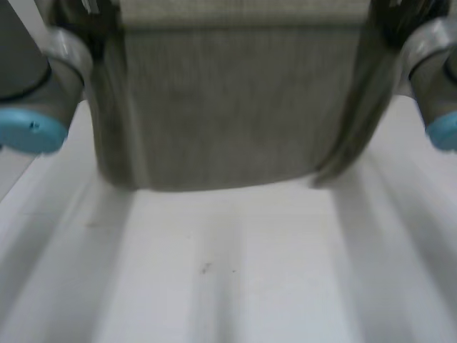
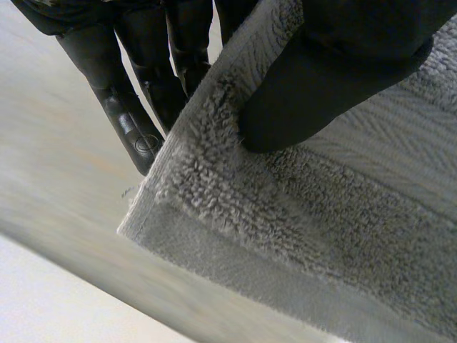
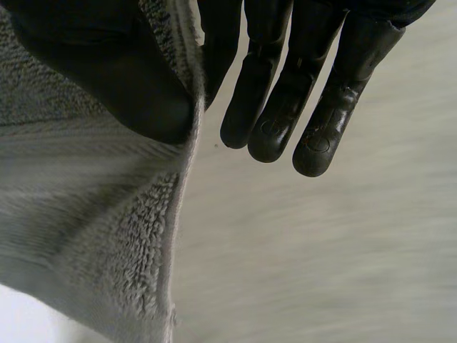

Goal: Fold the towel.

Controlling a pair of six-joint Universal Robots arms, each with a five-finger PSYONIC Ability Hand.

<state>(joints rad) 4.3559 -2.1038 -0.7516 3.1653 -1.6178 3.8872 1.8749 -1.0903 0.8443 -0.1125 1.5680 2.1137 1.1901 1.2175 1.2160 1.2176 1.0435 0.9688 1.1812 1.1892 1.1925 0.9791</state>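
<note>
Your left hand (image 2: 343, 64) is pinching the grey terry-cloth towel (image 2: 343, 214) just in from a corner. Its thumb is pressing on the looped face, and its straight fingers (image 2: 121, 114) are lying behind the hemmed edge. Your right hand (image 3: 107, 71) is pinching the opposite side edge, with the thumb bearing on the pile and the nearest finger tucked against the hem. Its other fingers (image 3: 285, 107) are reaching past the hem into open air.

Out from both hands, the towel is hanging as a wide sheet between the grey, blue-capped left arm (image 1: 36, 107) and right arm (image 1: 428, 78). Whether its lower edge is touching the white table (image 1: 235, 314) you cannot tell. Below both hands the table is stretching wide, and a few small dark specks (image 1: 206, 268) are showing on it.
</note>
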